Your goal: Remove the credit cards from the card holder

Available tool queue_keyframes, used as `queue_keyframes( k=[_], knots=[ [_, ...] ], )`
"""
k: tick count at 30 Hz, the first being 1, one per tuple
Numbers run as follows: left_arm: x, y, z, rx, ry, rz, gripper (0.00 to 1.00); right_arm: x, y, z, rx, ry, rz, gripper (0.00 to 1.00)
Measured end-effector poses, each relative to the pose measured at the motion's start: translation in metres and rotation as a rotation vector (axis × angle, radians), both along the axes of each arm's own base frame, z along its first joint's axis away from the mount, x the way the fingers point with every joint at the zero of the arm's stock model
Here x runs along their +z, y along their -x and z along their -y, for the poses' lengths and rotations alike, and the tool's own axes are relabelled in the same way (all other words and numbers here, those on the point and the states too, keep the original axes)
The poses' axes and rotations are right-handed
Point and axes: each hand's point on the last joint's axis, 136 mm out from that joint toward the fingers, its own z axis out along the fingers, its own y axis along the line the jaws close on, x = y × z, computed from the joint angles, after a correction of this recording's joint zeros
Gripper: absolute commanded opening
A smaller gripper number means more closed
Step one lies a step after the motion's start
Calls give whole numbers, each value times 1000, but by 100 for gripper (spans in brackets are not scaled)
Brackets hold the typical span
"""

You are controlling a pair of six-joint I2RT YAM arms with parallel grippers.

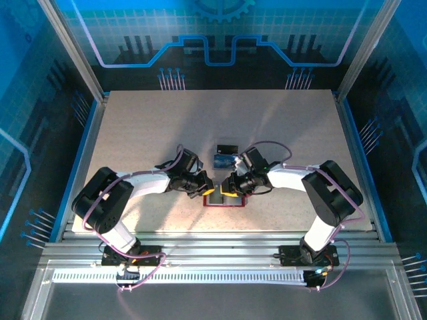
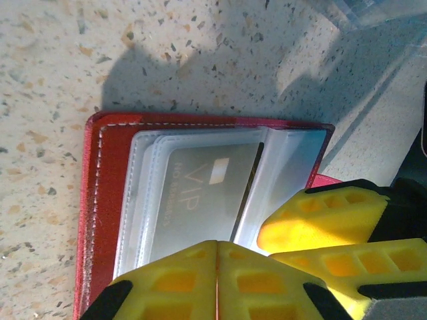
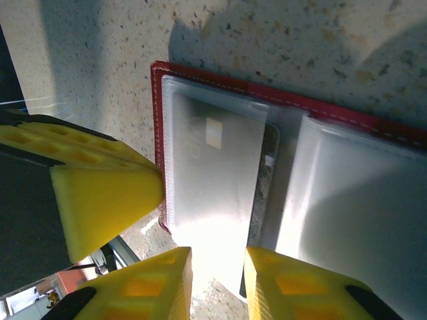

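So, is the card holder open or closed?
Open. The card holder lies spread flat, both pocket leaves facing up, a card inside one.

The card holder (image 2: 107, 200) is dark red, with a line of white stitching along its edge. Its inner sleeves (image 2: 143, 193) are pale, greyish and see-through. Just beyond the fingertips of the left gripper (image 2: 217, 250), the card in the sleeve (image 2: 200, 190) is dull silver-grey, with faint "VIP" lettering and a small pale square. The fingers (image 2: 180, 280) of that gripper are bright yellow with a pattern of square recesses, backed in black. The right gripper (image 3: 217, 257) has the same yellow. Farther out past both pairs of fingers lie a blue card (image 1: 223, 160) and a black card (image 1: 227, 147). The table (image 2: 67, 67) is beige, speckled with brown and dark flecks.
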Motion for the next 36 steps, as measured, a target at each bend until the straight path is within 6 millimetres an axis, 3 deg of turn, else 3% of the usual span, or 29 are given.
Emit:
queue_keyframes(
  k=[14,36],
  knots=[
    [-11,7,-5,0,-18,-29,4,-5,-5,-4,2,5,-8,26],
    [-12,5,-6,6,-19,-29,3,-12,-4,-6,15,21,-23,27]
  ],
)
